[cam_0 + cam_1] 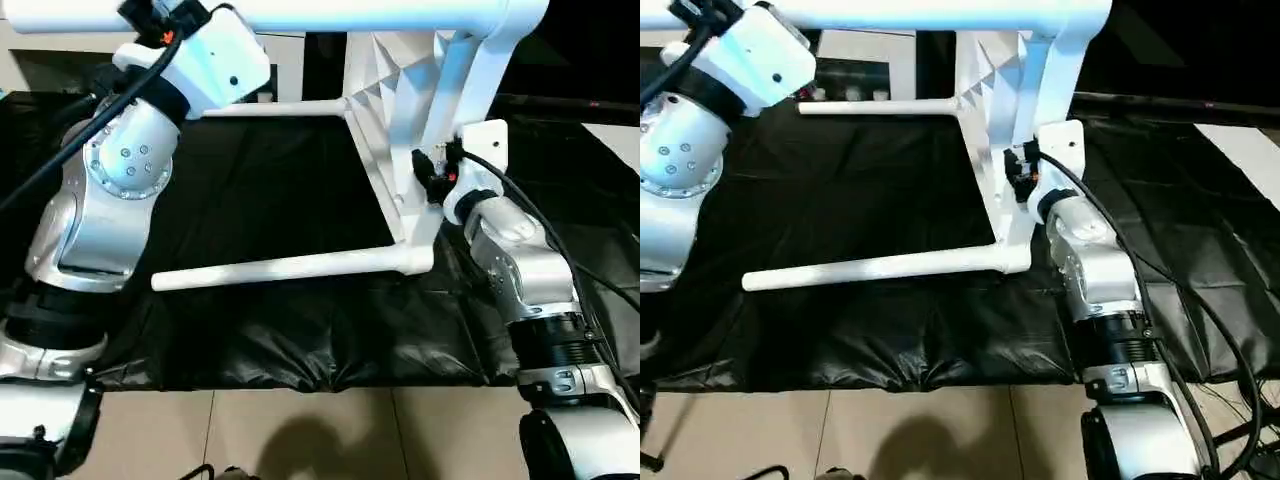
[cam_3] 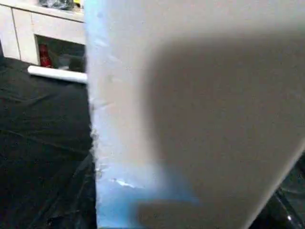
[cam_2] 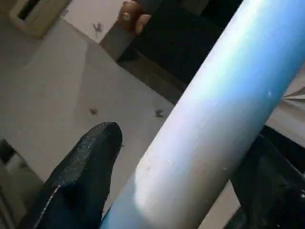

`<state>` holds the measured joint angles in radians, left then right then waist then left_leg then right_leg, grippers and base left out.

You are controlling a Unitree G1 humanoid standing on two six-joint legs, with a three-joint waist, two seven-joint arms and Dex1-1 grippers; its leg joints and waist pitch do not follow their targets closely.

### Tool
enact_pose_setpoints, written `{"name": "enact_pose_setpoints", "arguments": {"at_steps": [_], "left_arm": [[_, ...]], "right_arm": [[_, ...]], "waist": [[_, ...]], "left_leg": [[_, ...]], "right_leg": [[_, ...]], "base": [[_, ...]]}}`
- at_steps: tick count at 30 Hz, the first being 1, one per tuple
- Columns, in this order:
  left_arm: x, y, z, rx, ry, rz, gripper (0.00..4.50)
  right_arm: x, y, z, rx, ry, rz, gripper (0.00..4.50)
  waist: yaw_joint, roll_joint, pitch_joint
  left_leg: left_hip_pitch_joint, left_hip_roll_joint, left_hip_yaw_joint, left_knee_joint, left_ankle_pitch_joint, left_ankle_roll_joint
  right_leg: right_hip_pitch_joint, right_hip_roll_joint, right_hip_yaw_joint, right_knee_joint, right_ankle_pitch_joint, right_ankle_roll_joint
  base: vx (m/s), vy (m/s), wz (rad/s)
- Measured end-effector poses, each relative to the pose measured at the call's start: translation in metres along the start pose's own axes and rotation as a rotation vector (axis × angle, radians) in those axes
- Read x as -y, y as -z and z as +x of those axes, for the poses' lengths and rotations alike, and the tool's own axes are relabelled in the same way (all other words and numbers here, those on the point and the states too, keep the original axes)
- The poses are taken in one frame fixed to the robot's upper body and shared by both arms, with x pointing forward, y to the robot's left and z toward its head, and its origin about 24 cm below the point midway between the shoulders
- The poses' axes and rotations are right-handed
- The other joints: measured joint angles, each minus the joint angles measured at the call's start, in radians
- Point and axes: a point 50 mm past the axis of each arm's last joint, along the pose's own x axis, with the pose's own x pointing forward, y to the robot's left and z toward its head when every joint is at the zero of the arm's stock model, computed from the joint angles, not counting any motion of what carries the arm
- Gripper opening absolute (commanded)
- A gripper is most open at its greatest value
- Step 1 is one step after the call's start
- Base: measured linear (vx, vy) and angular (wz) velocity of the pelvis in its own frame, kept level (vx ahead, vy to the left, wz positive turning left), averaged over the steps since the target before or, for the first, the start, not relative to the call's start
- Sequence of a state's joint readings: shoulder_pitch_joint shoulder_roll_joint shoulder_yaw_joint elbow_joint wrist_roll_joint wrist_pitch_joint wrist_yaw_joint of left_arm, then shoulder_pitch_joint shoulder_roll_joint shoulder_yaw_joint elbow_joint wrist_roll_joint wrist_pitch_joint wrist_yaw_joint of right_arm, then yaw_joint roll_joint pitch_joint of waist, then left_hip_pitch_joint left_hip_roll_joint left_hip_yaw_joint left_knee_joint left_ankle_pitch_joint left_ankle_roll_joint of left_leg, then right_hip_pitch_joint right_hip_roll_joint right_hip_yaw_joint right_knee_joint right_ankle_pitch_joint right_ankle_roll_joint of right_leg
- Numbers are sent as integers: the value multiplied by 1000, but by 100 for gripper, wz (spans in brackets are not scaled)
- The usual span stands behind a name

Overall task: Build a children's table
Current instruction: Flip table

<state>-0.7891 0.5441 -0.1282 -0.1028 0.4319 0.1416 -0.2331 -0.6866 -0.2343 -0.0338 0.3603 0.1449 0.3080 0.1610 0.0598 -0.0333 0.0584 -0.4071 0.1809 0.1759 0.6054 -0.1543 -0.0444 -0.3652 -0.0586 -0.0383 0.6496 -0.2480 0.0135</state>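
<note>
Left eye view has the children's table point(image 1: 400, 160) tipped up on its side on the black sheet point(image 1: 270, 190), ribbed underside facing left, legs sticking out to the left. One leg point(image 1: 290, 266) lies low along the sheet on the near side, another point(image 1: 275, 108) runs along the far side, and a third point(image 1: 300, 14) sits up high across the top of the frame.

Left gripper point(image 3: 181, 176) is up at that high leg. In the left wrist view the leg passes right between the two black fingers point(image 3: 81, 176), one on each side. They look fairly wide apart, and I honestly can't tell if they're actually pressing on the leg or just straddling it.

Right gripper point(image 1: 437, 168) is at the right side of the tabletop, tucked against the edge of the top near the lower corner. Its black fingers show at the edge of the white plastic, but I can't tell how open they are or whether they're gripping.

Tiled floor point(image 1: 300, 430) in the near foreground.
</note>
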Motion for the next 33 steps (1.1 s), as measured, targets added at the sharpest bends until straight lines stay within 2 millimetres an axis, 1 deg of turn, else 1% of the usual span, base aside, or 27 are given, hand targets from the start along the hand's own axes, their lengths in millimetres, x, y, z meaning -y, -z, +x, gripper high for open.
{"name": "enact_pose_setpoints", "arguments": {"at_steps": [4, 6, 8, 9, 11, 12, 14, 15, 16, 17, 18, 19, 20, 21, 25, 27, 29, 32, 33], "left_arm": [[3, 0, -1, -9, 27, -25, 329], [6, 0, 0, -23, 28, -58, 320], [4, 1, 0, -35, 18, -94, 319], [3, 3, 0, -44, 6, -130, 319], [-1, 4, 1, -58, -20, -198, 318], [-5, 6, 2, -67, -44, -253, 318], [-13, 6, 4, -70, -87, -341, 318], [-16, 9, 3, -76, -117, -415, 318], [-17, 10, 3, -77, -135, -461, 318], [-18, 12, 2, -83, -150, -505, 317], [-18, 15, 1, -92, -162, -556, 316], [-17, 17, 1, -104, -168, -585, 314], [-17, 18, 0, -112, -172, -606, 312], [-16, 19, 0, -123, -175, -621, 311], [-15, 19, -7, -132, -186, -619, 310], [-15, 18, -8, -132, -188, -619, 309], [-16, 21, -10, -141, -197, -622, 308], [-18, 25, -12, -167, -213, -631, 305], [-18, 26, -12, -173, -218, -634, 305]], "right_arm": [[5, 0, 1, -2, -8, -29, 195], [11, -4, 4, -7, -12, -61, 194], [16, -12, 7, 0, -25, -90, 194], [20, -20, 10, 13, -28, -110, 194], [28, -38, 12, 49, -29, -153, 194], [33, -54, 14, 89, -28, -188, 194], [42, -83, 15, 164, -13, -256, 194], [47, -106, 16, 216, -9, -296, 194], [50, -120, 15, 253, -3, -322, 194], [51, -132, 13, 283, -7, -350, 194], [51, -142, 12, 305, -11, -372, 194], [51, -147, 13, 313, -18, -377, 194], [51, -151, 13, 317, -24, -381, 194], [52, -154, 14, 316, -30, -385, 194], [50, -156, 15, 315, -71, -395, 194], [50, -156, 15, 316, -77, -399, 261], [48, -156, 15, 334, -98, -391, 264], [46, -157, 16, 365, -125, -368, 301], [45, -157, 16, 369, -129, -363, 301]], "waist": [[2, 1, 0], [2, 6, 2], [2, 15, 4], [2, 21, 3], [7, 28, 2], [12, 31, 1], [23, 31, 1], [28, 31, 1], [32, 29, 1], [34, 25, 1], [34, 17, 2], [32, 11, 5], [30, 7, 7], [29, 6, 8], [24, 6, 8], [25, 5, 8], [25, 6, 8], [26, 5, 8], [27, 5, 8]], "left_leg": [[0, -1, 0, 0, 0, 1], [0, -2, 1, 0, 1, 3], [-1, -2, 3, 0, 0, 6], [-1, -2, 4, -1, 1, 9], [-3, -3, 5, -3, 2, 12], [-5, -3, 6, -4, 5, 17], [-13, -2, 6, -4, 9, 22], [-17, -2, 7, -3, 10, 23], [-17, -1, 7, -3, 10, 23], [-17, 0, 7, -1, 10, 23], [-17, 1, 6, -1, 10, 23], [-17, 2, 6, 1, 10, 23], [-18, 2, 6, 3, 9, 23], [-20, 2, 6, 6, 8, 23], [-19, 1, 9, 11, 4, 24], [-19, 2, 9, 12, 4, 24], [-19, 2, 9, 12, 4, 24], [-18, 3, 9, 13, 5, 23], [-18, 4, 9, 13, 5, 23]], "right_leg": [[0, -1, 0, 0, 1, 0], [0, -2, 1, 0, 2, 0], [-2, -3, 2, 0, 3, -1], [-2, -3, 3, 0, 3, -1], [-5, -3, 2, 0, 3, -1], [-8, -3, 2, 1, 3, -1], [-16, -3, 2, 5, 3, -1], [-20, -3, 2, 8, 3, -1], [-21, -3, 1, 8, 2, -2], [-20, -3, 0, 9, 2, -3], [-20, -2, -1, 9, 2, -3], [-20, -1, 0, 10, 2, -3], [-20, -1, -1, 11, 2, -3], [-20, -1, 0, 10, 3, -4], [-19, -3, 2, 10, 6, -5], [-19, -3, 2, 10, 6, -5], [-19, -3, 2, 12, 6, -5], [-19, -3, 1, 14, 6, -5], [-19, -3, 1, 14, 6, -5]], "base": [[0, 0, 0], [0, 0, 0], [0, 0, 0], [0, 0, 0], [0, 0, 0], [0, 0, 0], [0, 0, 0], [0, 0, 0], [0, 0, 0], [0, 0, 0], [0, 0, 0], [0, 0, 0], [0, 0, 0], [0, 0, 0], [0, 0, 0], [0, 0, 0], [0, 0, 0], [0, 0, 0], [0, 0, 0]]}}
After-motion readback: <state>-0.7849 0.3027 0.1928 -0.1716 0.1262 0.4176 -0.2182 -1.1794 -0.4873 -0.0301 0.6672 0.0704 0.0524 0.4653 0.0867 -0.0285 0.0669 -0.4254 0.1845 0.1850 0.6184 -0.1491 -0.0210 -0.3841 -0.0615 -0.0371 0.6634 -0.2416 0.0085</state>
